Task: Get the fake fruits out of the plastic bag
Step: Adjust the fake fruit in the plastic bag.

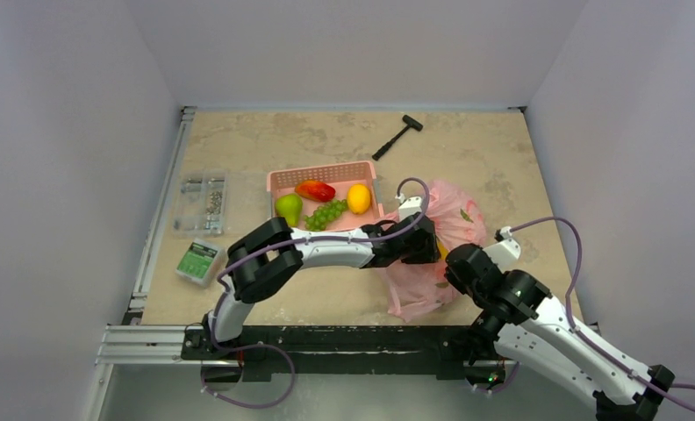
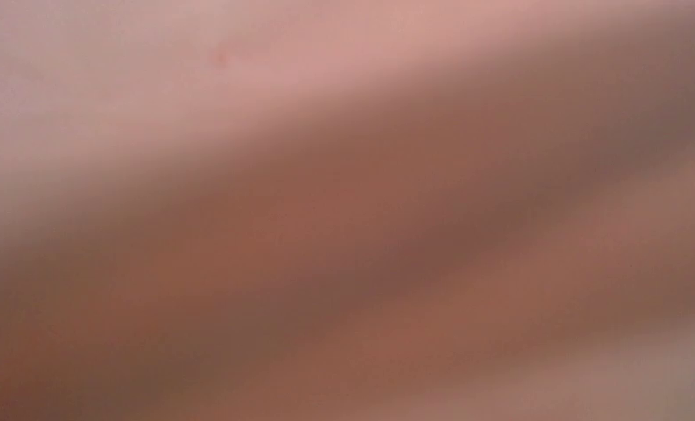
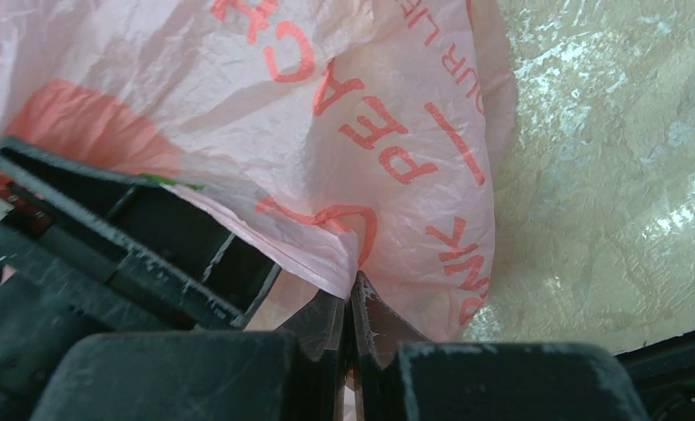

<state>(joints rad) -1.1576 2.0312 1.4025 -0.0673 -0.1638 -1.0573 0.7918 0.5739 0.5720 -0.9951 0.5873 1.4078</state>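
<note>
- Right gripper fingers are pinched flat together on a fold of the plastic bag. Pink film is caught between them and the jaws show no gap.
- Left gripper is pushed into the bag just beside the right fingers. Its wrist view is all blurred pink, so I cannot tell if its fingers are released or gripping.
- Bag lies crumpled on the table, bunched around both sets of fingers, with red lettering on the film next to the right fingers. What's inside can't be made out.
- Two fake fruits are outside the bag: red fruit and orange-yellow fruit. Both sit in the pink basket, just past the left fingers on the far-left side.
- Same basket also holds a green pear and grapes, at its near side.
- Black hammer lies well beyond both grippers, on the far side.
- Clear parts box and green box are well off to the left of the left fingers.
</note>
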